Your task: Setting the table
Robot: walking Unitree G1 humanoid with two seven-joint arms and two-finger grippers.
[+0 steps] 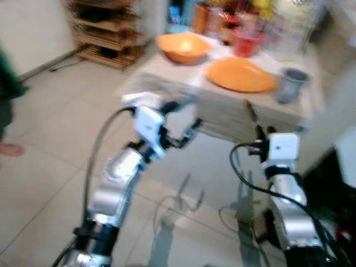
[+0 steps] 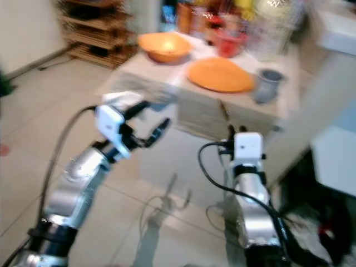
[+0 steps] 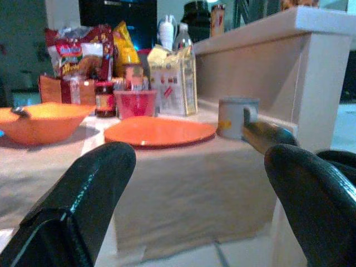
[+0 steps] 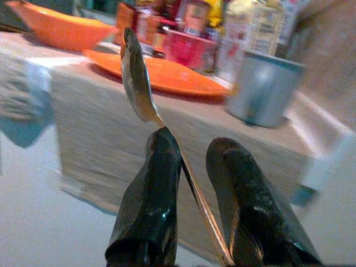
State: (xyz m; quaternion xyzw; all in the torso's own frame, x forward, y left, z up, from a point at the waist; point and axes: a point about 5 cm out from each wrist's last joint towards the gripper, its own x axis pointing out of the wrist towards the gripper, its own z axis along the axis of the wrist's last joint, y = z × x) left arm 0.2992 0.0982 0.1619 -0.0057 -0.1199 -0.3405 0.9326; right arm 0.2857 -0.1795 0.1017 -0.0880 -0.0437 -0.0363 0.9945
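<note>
The spoon is pinched by its handle between the two black fingers of the right gripper, closed tight on it, with the bowl of the spoon pointing up and forward toward the table. Seen from the head cameras (both blurred), this gripper is held in the air just short of the table's near edge, below the orange plate.

The orange plate lies flat on the table's pale cloth, close to the near edge. The grey mug stands upright just beside the plate on the robot's right; the orange bowl sits near the plate on the robot's left and a little farther back. Behind the plate a red tub and a crowd of jars, bottles and snack packets line the far side of the table.

The left gripper hovers off the table's near-left corner, its fingers spread wide apart with nothing between them.

Beyond the table's left side stands a wooden shelf rack on the tiled floor.
</note>
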